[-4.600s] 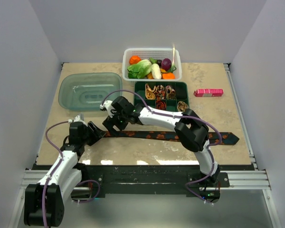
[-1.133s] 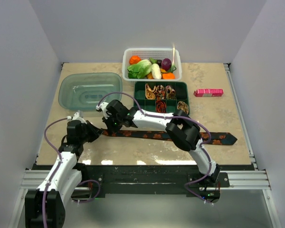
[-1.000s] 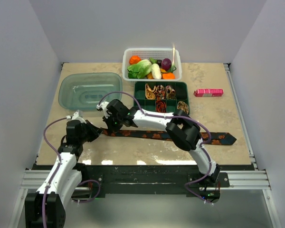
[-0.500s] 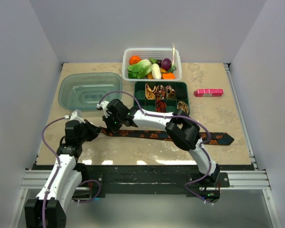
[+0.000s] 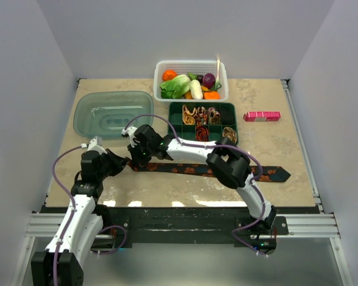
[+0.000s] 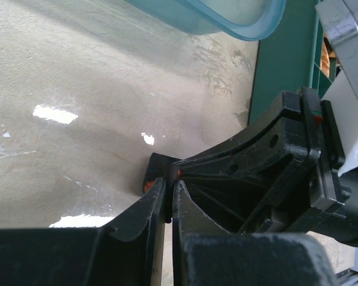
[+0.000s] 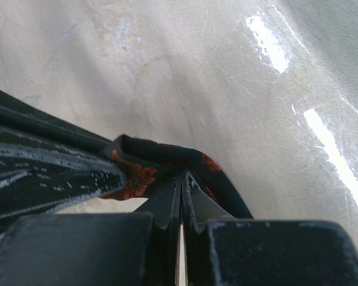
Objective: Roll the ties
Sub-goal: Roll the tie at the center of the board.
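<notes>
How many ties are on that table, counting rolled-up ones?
6 visible: one long black tie stretched out before the green tray; five rolled ties inside it, three in the back row, two in front. Others may be hidden.

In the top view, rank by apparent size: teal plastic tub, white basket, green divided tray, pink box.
1. Translucent teal plastic tub
2. White plastic lattice basket and dark green divided tray, too alike to rank
3. Pink rectangular box, smallest

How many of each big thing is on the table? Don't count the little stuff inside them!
Long tie: 1
Tub: 1
Basket: 1
Tray: 1
Pink box: 1
Total: 5
</notes>
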`<state>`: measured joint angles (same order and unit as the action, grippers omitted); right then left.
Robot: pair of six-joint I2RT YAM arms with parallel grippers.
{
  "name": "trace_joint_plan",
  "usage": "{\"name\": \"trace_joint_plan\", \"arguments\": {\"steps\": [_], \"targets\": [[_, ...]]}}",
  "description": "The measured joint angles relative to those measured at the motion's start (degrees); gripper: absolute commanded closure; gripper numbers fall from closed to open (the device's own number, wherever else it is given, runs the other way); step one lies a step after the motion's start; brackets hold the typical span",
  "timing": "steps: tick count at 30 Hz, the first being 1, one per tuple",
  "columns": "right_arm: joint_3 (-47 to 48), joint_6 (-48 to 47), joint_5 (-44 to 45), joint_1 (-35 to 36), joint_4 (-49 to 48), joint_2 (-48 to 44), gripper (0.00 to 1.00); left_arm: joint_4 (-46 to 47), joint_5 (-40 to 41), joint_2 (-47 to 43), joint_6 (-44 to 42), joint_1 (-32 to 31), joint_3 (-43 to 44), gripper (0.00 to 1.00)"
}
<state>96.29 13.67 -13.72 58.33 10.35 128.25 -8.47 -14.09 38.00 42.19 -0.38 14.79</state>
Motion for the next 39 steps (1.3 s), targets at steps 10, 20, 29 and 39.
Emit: {"name": "trace_joint_plan", "arguments": {"steps": [10,20,29,39], "targets": [[-1.2,6.9,-3.5,-0.3,-6.8,2.4,1.00,2.0,-2.3,-0.1,0.0,0.0,0.0,1.00],[-2.4,12.0,-6.4,-1.5,-11.2,4.3,1.00,3.5,-3.1,-0.2,0.1,0.0,-1.9,1.00],[-3.8,14.8,-10.0,-3.2,-13.4,4.3,1.00,4.6,-3.8,0.5,0.0,0.0,-2.4,1.00],[-4.0,14.0,-9.3,-4.3,-7.4,1.4,1.00,5.1,-3.9,1.5,-0.1,0.0,-2.5,1.00]]}}
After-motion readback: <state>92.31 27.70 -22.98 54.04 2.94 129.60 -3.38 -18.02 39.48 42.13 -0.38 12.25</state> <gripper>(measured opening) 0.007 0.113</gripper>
